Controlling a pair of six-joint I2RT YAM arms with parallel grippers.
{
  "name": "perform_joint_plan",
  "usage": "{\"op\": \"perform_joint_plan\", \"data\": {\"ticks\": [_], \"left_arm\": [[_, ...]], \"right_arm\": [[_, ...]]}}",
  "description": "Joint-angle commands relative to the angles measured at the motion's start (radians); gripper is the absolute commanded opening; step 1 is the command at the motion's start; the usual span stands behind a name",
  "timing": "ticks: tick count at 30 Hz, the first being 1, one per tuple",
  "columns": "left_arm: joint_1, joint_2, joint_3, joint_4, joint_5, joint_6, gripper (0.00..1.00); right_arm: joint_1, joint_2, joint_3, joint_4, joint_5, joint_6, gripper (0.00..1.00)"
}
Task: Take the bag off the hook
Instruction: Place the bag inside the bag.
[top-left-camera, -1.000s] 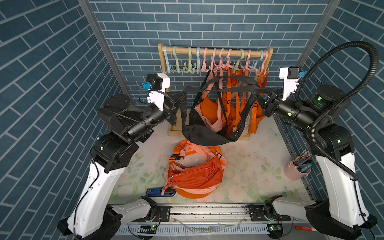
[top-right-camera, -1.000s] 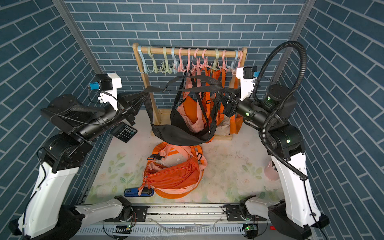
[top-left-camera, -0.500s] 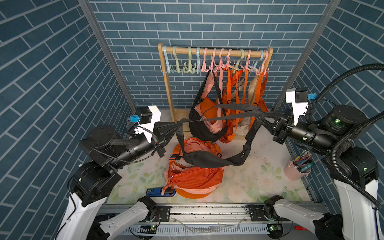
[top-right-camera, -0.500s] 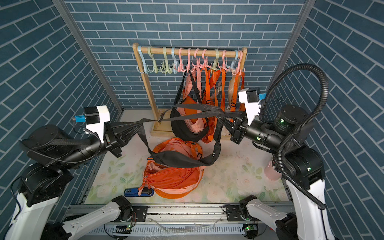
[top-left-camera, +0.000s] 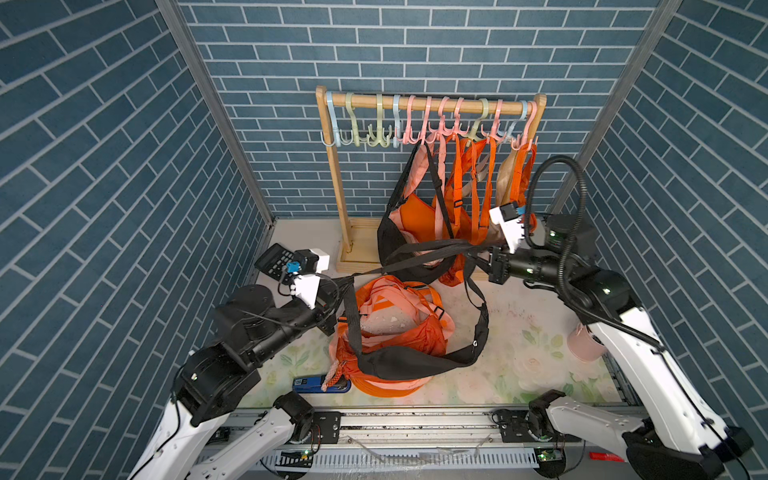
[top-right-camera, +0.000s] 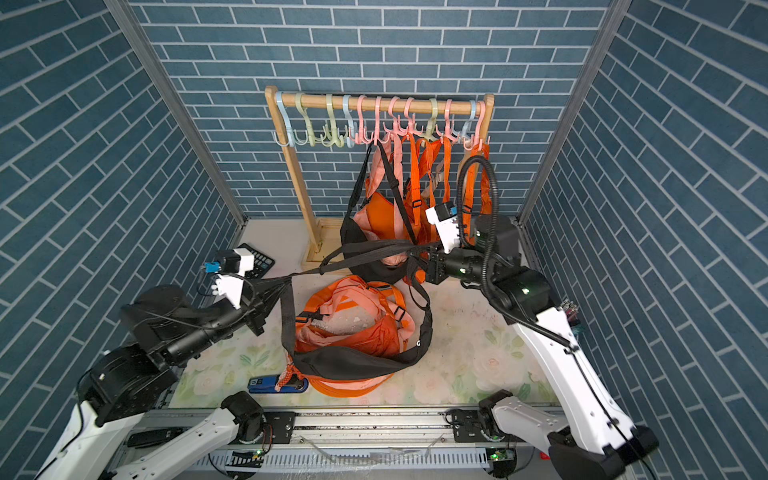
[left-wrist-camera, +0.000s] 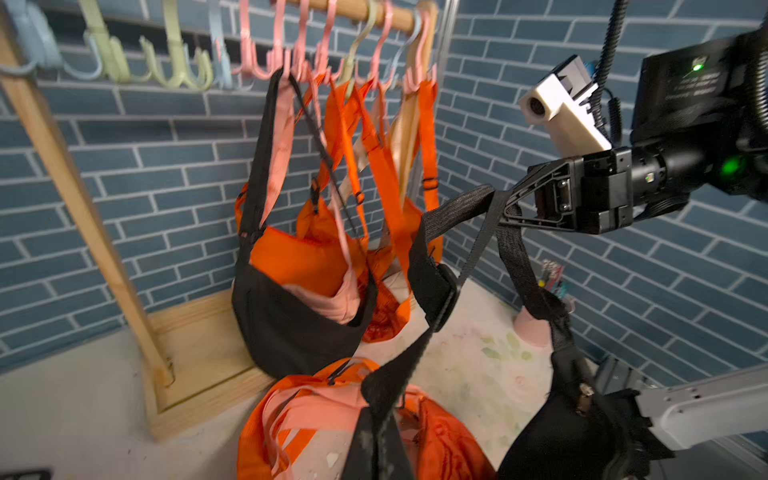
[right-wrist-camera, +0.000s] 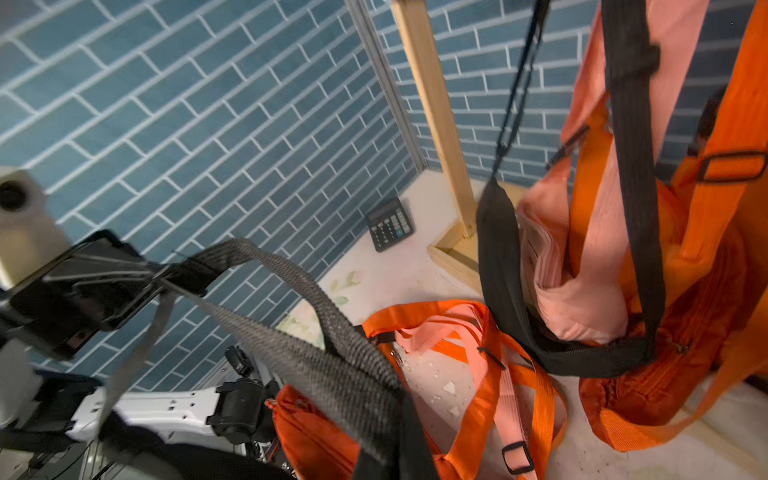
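In front of the rack (top-left-camera: 337, 183), the black bag (top-left-camera: 409, 362) hangs clear of the hooks (top-left-camera: 415, 135), its strap (top-left-camera: 415, 255) stretched btwn both arms and its body sagging over an orange bag (top-left-camera: 399, 332) on the table (top-left-camera: 523, 357). L gripper (top-left-camera: 347, 282) & R gripper (top-left-camera: 478, 255) each pinch the strap tight.

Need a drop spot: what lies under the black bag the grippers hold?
An orange bag on the table; the black bag covers part of its front half, so what lies there is hidden.
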Motion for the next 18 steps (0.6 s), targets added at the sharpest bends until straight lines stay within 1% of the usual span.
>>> {"op": "perform_joint_plan", "data": {"ticks": [1, 5, 7, 12, 16, 18], "left_arm": [[0.021, -0.013, -0.041, 0.021, -0.286, -0.035, 0.00], [0.032, 0.024, -0.087, 0.048, -0.384, -0.028, 0.00], [0.053, 0.042, -0.104, 0.059, -0.411, -0.024, 0.00], [0.145, 0.074, -0.160, 0.086, -0.360, -0.050, 0.00], [0.204, 0.045, -0.269, 0.149, -0.382, -0.088, 0.00], [0.227, 0.046, -0.322, 0.179, -0.366, -0.104, 0.00]], "right_arm": [[-0.038, 0.057, -0.043, 0.152, 0.186, 0.073, 0.00], [-0.038, 0.142, -0.059, 0.234, 0.163, 0.096, 0.00], [-0.038, 0.174, -0.059, 0.259, 0.161, 0.099, 0.00], [-0.037, 0.222, -0.095, 0.330, 0.136, 0.126, 0.00], [-0.031, 0.243, -0.139, 0.360, 0.143, 0.122, 0.00], [-0.029, 0.245, -0.171, 0.390, 0.139, 0.126, 0.00]]}}
